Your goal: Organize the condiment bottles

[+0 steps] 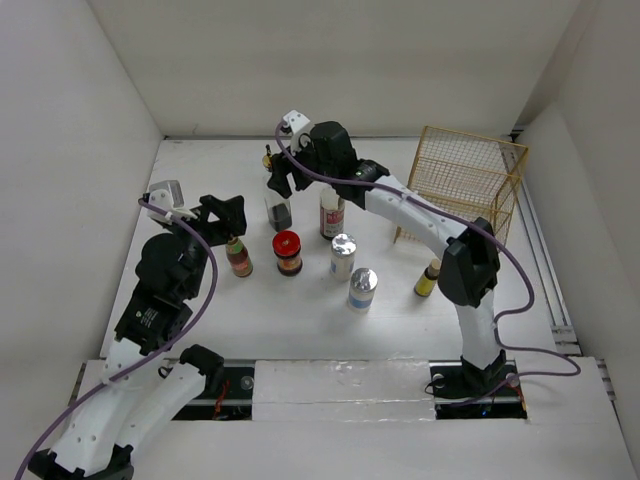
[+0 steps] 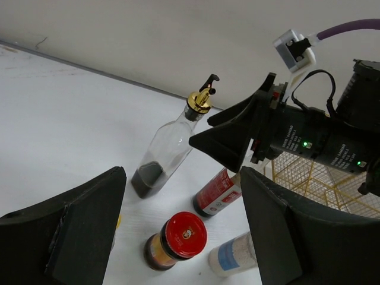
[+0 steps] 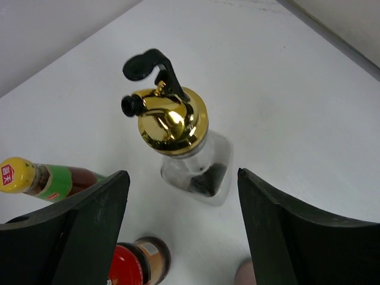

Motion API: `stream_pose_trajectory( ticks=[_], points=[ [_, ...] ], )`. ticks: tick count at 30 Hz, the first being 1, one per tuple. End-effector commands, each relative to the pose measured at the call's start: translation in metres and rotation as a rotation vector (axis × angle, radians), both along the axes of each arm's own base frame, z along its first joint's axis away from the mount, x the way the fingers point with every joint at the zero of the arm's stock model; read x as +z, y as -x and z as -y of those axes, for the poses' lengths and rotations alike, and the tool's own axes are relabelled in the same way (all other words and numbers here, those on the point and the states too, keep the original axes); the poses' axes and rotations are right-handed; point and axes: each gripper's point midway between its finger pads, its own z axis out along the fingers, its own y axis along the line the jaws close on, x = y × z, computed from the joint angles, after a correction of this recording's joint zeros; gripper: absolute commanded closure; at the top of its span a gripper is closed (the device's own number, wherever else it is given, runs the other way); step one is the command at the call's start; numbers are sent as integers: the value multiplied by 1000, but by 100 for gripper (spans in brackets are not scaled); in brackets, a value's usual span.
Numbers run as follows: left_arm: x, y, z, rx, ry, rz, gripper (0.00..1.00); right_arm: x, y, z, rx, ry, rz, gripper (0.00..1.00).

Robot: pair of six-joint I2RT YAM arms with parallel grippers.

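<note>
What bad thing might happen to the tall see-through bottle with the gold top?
The open right gripper hovers at the tall clear bottle with the gold spout; a crooked squeeze might tip it onto the red-lidded jar nearby. The left gripper hangs beside a yellow-capped sauce bottle and might bump it.

red-labelled bottle [image 2: 217, 193] top hidden, silver-topped cylinder [image 2: 233, 256] cropped

The pour-spout bottle [image 1: 278, 208] stands at the back, with the labelled bottle [image 1: 332, 214] just to its right. In front of them, from left to right, stand the sauce bottle [image 1: 238, 257], the jar [image 1: 287, 252] and the rear cylinder [image 1: 343, 256]. The front cylinder [image 1: 362, 288] is nearer. The small bottle [image 1: 428, 279] stands farther right, before the wire basket [image 1: 465, 185].
</note>
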Motion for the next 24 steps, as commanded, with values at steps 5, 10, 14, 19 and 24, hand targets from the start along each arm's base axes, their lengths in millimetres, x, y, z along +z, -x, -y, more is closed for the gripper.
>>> stream_pose_trajectory(
  ticks=[5,10,14,19,24],
  points=[
    [16,4,4,-30,32,59,26,25,-7,-34,55,-104,83,25],
    [15,2,8,-43,31,58,26,31,-17,-42,16,-159,131,38],
    [13,3,11,-66,27,49,26,43,-25,-47,-29,-210,169,62],
    [16,2,12,-66,32,61,26,77,-22,-50,-34,-280,226,87],
    [12,2,12,-66,28,52,26,161,-10,-35,-73,-426,353,93]
  ],
)
